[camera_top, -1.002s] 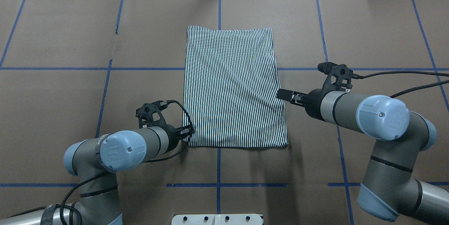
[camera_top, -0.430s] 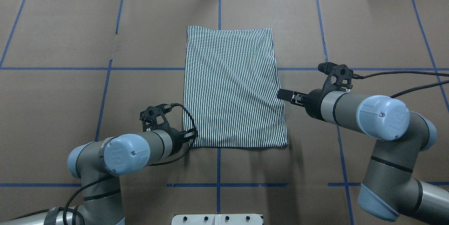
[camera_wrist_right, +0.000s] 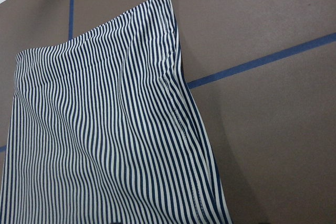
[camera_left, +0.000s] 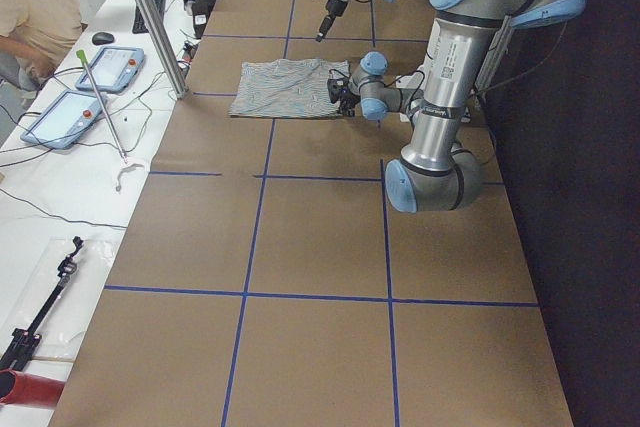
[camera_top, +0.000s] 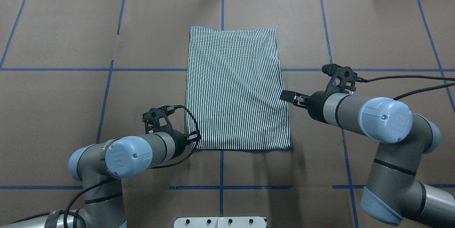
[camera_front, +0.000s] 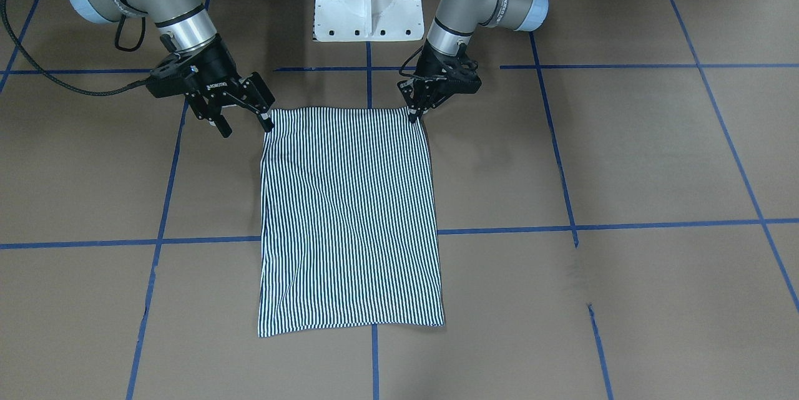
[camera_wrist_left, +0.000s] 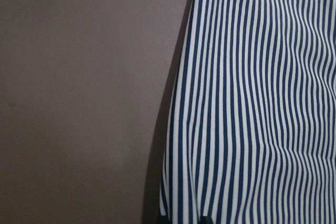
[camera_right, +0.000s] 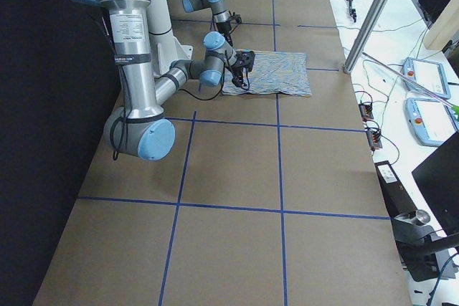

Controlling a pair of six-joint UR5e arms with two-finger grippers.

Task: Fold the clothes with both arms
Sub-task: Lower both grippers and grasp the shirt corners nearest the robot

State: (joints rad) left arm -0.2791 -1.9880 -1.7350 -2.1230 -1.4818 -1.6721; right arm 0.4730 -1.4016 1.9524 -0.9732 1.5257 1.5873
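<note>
Two grippers are at the robot-side end of a navy-and-white striped shirt (camera_front: 349,213), which lies flat as a folded rectangle on the brown table (camera_front: 624,156).

The left gripper (camera_front: 414,112) points down at one corner of that end. Its fingers are drawn close together and appear to pinch the fabric. The shirt stretches away from its tips, and in its wrist view stripes fill the side ahead while bare table lies beside them.

The right gripper (camera_front: 245,128) is spread wide and holds nothing. In the front-facing view it is at the opposite corner, with one finger (camera_front: 268,122) against the shirt's edge and the other over bare table outside it. From overhead it appears further along the side edge, and in the side view it hangs above the cloth. Below and ahead of it, the shirt's stitched side edge runs away across a blue tape line (camera_wrist_right: 262,61).
</note>
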